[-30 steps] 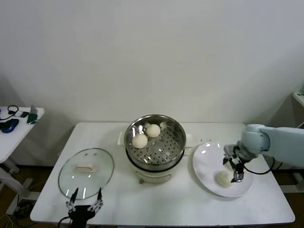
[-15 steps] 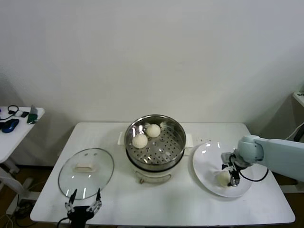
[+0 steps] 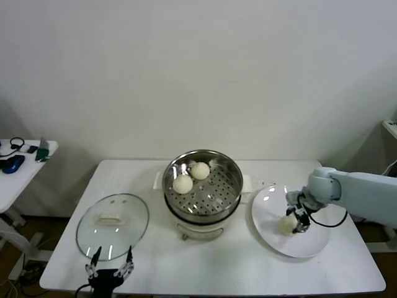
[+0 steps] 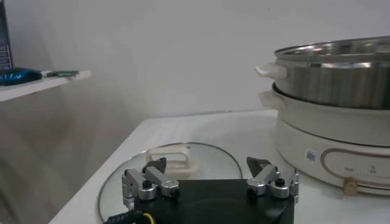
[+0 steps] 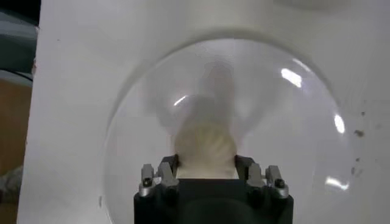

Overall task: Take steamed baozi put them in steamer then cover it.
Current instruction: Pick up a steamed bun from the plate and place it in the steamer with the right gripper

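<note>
Now I clamp my right gripper [image 3: 294,222] on one of the plate's [image 3: 310,248] baozi [image 3: 287,224] near the table's right edge, bound for the steamer [image 3: 202,184], while my left gripper [image 3: 110,263] waits open-jawed by the cover [image 3: 112,226].

Steamed baozi: four — two [image 3: 182,184] [image 3: 200,170] inside the steamer [image 3: 231,166], two [image 3: 287,225] on the plate [image 3: 310,245] beside the steamer. Steamer: one. Cover [image 3: 112,226]: one, beside the steamer. Plate: one. Grippers: two [image 3: 110,267] [image 3: 293,218].

Looks like test room, not real kitchen: bare white wall [image 3: 198,68], plain white table [image 3: 217,261], small side desk [image 3: 25,162] at 9 o'clock with gadgets.
</note>
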Robot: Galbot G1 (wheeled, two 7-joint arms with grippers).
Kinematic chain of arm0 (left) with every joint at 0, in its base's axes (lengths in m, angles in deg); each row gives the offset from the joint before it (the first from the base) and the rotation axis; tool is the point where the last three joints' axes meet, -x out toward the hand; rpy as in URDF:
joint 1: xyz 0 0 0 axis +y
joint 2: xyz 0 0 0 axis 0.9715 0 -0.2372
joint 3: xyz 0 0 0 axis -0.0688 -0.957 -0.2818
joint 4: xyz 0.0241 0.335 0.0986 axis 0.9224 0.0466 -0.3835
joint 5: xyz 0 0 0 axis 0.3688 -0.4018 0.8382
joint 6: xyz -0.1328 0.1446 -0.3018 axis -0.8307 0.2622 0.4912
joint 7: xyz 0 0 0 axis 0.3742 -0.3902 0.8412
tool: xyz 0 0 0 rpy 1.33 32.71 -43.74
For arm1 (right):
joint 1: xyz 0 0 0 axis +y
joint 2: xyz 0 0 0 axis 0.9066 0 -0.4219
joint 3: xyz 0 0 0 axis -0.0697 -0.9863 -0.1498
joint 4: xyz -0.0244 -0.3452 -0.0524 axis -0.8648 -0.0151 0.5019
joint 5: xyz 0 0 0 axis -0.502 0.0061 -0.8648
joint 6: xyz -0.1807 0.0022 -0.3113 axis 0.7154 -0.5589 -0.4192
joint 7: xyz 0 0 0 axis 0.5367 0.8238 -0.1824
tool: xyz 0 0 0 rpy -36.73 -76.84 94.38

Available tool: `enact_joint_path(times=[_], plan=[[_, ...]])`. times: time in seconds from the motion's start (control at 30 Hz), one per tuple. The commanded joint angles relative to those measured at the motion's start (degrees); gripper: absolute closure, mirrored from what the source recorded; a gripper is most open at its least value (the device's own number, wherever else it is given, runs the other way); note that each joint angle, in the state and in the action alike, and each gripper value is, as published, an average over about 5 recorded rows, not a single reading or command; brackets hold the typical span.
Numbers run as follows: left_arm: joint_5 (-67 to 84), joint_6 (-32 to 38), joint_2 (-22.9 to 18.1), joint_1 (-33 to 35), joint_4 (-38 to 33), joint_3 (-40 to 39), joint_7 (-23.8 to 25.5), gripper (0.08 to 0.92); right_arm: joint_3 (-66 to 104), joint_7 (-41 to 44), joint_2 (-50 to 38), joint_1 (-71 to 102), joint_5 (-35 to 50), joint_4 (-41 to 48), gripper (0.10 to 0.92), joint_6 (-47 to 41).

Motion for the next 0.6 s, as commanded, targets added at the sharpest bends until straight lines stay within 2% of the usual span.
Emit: enact_joint_path(times=[0.03, 0.2, 0.33, 0.6], plan=[[-0.1, 0.0, 0.0, 0.0, -0.1, 0.0, 0.0, 0.177, -9.6, 8.6, 5.0, -20.1, 4.9, 0.4, 0.397, 9.9], [-0.3, 0.0, -0.1, 0.5, -0.6, 0.0, 0.0, 0.177, -11.1, 13.1, 11.0, -33.0, 6.3, 0.8, 0.394, 21.4], [-0.9, 0.0, -0.2, 0.5, -0.9, 0.0, 0.0, 0.177, -8.3, 14.8, 16.5, -39.9, 6.5, -2.3, 0.392, 29.5], [-1.6, -0.1, -0.6, 0.2, -0.8, -0.3, 0.1, 0.177, 2.8, 12.7, 29.2, -37.9, 2.7, -12.4, 0.392, 33.2]])
